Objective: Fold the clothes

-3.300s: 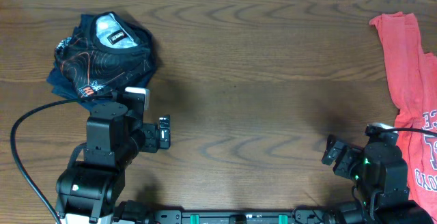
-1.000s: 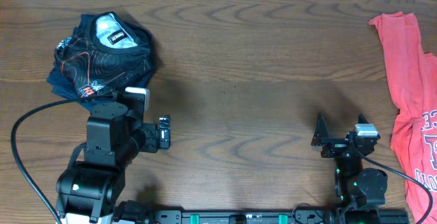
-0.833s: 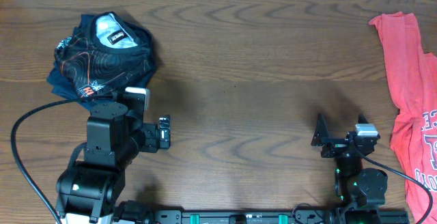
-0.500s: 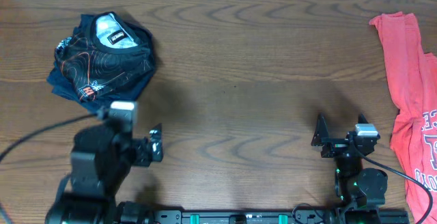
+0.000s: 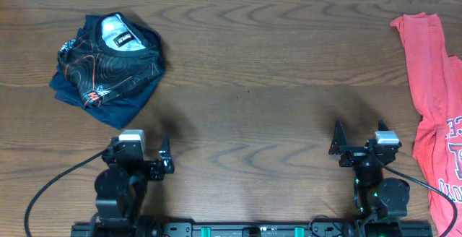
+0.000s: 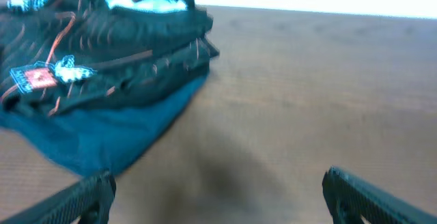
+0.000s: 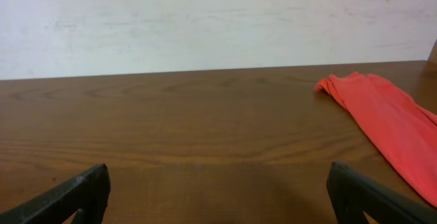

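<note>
A black jersey (image 5: 110, 55) with thin orange contour lines lies bundled at the table's far left, with a dark blue layer (image 6: 102, 138) showing under it. A coral-red T-shirt (image 5: 432, 85) lies spread along the right edge, and its far end shows in the right wrist view (image 7: 389, 118). My left gripper (image 5: 138, 152) is open near the front edge, short of the jersey, with only bare wood between its fingers (image 6: 82, 195). My right gripper (image 5: 359, 139) is open at the front right, left of the T-shirt, its fingertips (image 7: 76, 195) empty.
The brown wooden table (image 5: 260, 71) runs to a pale wall (image 7: 218, 19) at the back. Both arm bases stand on the rail at the front edge (image 5: 231, 230). A black cable (image 5: 50, 186) loops left of the left arm.
My left arm has drawn back from beside the jersey to the front edge, and its gripper stays open. The right arm, turned toward the T-shirt earlier, has held still for the last second.
</note>
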`<state>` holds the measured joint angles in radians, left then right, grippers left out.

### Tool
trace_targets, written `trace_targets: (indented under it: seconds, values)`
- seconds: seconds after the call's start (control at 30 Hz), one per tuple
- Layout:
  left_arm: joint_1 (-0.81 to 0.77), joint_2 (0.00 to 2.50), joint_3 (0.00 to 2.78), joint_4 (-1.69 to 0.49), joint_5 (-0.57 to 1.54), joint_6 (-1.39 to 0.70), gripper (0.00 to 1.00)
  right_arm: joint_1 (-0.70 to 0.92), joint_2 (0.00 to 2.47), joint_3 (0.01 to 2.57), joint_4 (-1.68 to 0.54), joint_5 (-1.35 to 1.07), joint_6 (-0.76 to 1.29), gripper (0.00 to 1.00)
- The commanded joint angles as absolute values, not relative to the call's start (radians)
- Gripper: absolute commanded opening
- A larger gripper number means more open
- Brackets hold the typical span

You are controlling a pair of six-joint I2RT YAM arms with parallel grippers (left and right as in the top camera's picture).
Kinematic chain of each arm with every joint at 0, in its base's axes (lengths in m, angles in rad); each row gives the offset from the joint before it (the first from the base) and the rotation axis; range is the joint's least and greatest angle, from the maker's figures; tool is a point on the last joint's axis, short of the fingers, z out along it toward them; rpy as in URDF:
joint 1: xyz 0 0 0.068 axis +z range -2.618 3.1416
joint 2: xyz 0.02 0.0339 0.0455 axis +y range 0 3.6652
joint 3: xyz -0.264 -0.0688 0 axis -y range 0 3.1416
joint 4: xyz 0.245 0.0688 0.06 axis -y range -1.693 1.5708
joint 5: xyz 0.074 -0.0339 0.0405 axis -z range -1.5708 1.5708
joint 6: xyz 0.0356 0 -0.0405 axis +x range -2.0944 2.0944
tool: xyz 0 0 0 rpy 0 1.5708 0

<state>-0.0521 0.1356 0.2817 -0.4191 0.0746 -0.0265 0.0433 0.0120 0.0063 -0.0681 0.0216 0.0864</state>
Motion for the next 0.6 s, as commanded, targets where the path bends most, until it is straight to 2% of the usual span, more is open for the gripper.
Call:
trace_targets:
  seconds: [0.0, 0.23, 0.4, 0.57]
  values:
    - [-0.046, 0.068, 0.186, -0.284, 0.066, -0.031, 0.98, 0.033, 0.006, 0.006, -0.072, 0.018, 0.073, 0.99]
    - [-0.046, 0.001, 0.001, 0.155, 0.068, -0.001, 0.98, 0.033, 0.006, 0.006, -0.072, 0.019, 0.073, 0.99]
    - [-0.046, 0.002, 0.004, 0.144, 0.067, 0.002, 0.98, 0.033, 0.006, 0.006, -0.072, 0.019, 0.073, 0.99]
    - [-0.046, 0.002, 0.004, -0.015, 0.067, 0.002, 0.98, 0.033, 0.006, 0.006, -0.072, 0.018, 0.073, 0.99]
